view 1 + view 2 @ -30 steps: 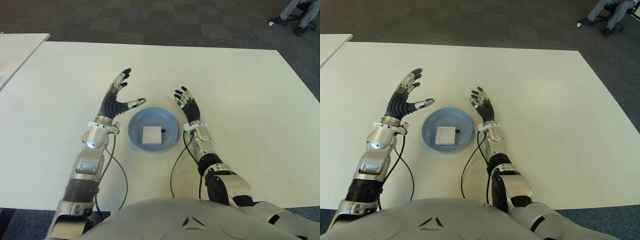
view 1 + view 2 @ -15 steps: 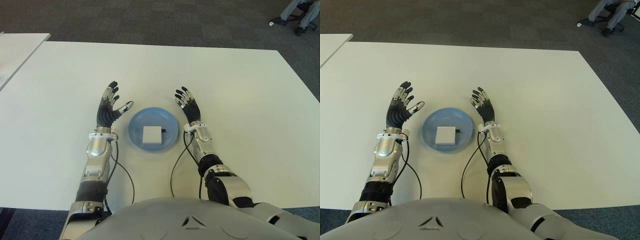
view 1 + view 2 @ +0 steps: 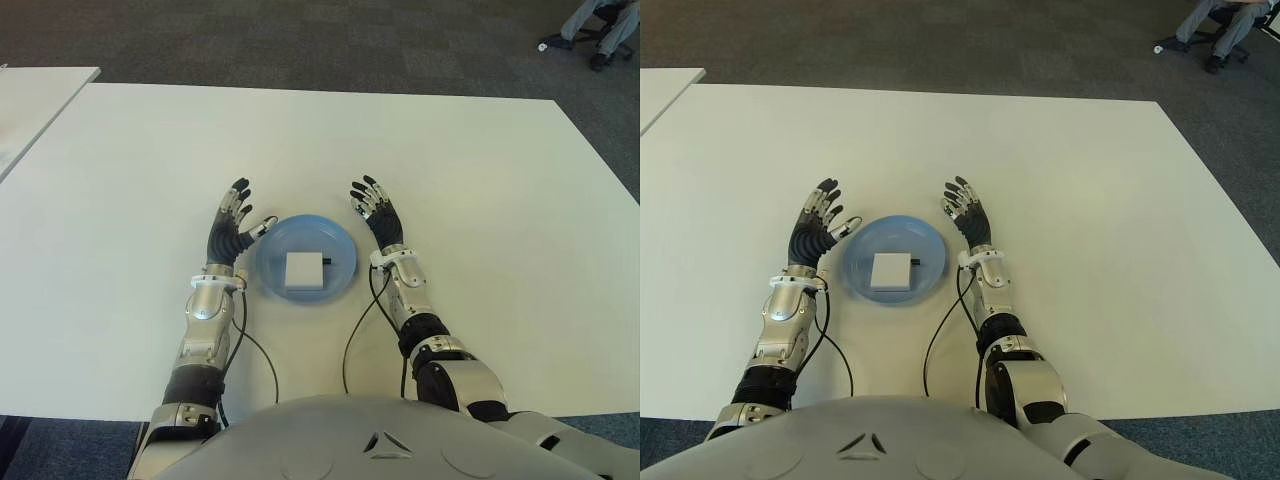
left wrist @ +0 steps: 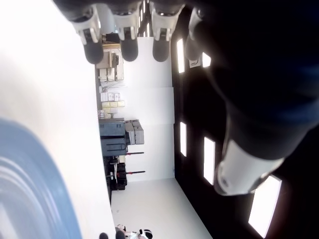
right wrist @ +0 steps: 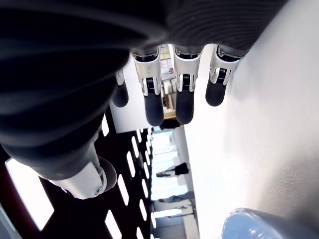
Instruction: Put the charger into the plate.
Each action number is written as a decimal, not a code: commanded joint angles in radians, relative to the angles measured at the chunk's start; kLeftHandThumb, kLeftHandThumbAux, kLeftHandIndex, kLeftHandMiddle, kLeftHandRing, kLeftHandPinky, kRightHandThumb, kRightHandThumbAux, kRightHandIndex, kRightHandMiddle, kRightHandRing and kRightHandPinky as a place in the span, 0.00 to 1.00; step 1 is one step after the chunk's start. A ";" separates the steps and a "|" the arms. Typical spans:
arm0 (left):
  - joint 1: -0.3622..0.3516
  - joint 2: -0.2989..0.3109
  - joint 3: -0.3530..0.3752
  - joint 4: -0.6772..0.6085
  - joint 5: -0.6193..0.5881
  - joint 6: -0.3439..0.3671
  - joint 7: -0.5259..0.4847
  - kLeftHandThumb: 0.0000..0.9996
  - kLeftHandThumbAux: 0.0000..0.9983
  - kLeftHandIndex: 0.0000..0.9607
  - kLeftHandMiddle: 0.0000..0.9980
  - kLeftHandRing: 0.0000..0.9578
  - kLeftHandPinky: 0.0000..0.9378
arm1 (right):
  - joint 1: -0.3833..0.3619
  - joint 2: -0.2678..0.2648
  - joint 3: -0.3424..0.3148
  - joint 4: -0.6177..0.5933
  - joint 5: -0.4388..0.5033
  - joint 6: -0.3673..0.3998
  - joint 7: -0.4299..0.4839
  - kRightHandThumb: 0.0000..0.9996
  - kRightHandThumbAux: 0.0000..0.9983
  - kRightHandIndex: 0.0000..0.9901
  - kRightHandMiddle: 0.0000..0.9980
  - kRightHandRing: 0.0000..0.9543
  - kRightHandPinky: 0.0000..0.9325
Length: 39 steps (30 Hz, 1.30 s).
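Dropping back toward the table, the left hand [image 3: 233, 226] is coming in low and close now, where a second ago it was raised higher and farther out from the plate [image 3: 345, 252]. Its fingers are spreading loose and straight, holding nothing, and its thumb is reaching just beside the plate's near rim. Across the dish, the right hand [image 3: 378, 217] is showing in the same spot as before, fingers fanned open and empty too, just off the rim on that side.

Between the two palms, the charger [image 3: 303, 270] is lying flat in the middle of the blue plate, its small dark stub pointing toward the right hand. Neither hand is touching it. Judging from that, the placing looks finished and the left arm is settling into a rest pose rather than setting up another reach.

As for room, both hands are bracketing the plate tightly, so any sideways sweep inward is risking a nudge on the rim. Outward and ahead of each hand the white table [image 3: 480, 180] is lying bare. Its front edge is running close beneath the forearms, and a second table [image 3: 40, 90] is standing well off beyond the left hand.
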 commanded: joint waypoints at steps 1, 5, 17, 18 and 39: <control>-0.018 -0.003 0.001 0.113 -0.016 -0.039 -0.040 0.00 0.79 0.03 0.04 0.04 0.08 | 0.053 -0.008 -0.001 -0.002 0.006 0.039 0.002 0.00 0.69 0.09 0.19 0.16 0.12; -0.022 -0.004 -0.001 0.137 -0.021 -0.055 -0.057 0.00 0.78 0.03 0.04 0.04 0.07 | 0.061 -0.010 0.001 -0.015 0.007 0.042 0.003 0.00 0.69 0.09 0.19 0.16 0.12; -0.040 0.011 0.000 0.217 -0.019 -0.083 -0.103 0.00 0.73 0.03 0.04 0.03 0.05 | 0.078 -0.018 0.010 -0.040 0.002 0.047 0.010 0.00 0.68 0.08 0.19 0.15 0.11; -0.042 0.012 0.000 0.221 -0.018 -0.084 -0.105 0.00 0.73 0.03 0.04 0.03 0.05 | 0.080 -0.019 0.011 -0.043 0.002 0.047 0.011 0.00 0.68 0.08 0.19 0.15 0.11; -0.082 -0.013 0.024 0.308 -0.016 -0.058 -0.056 0.00 0.69 0.06 0.08 0.07 0.08 | 0.102 -0.048 0.013 -0.076 0.002 0.064 0.027 0.00 0.67 0.08 0.19 0.15 0.10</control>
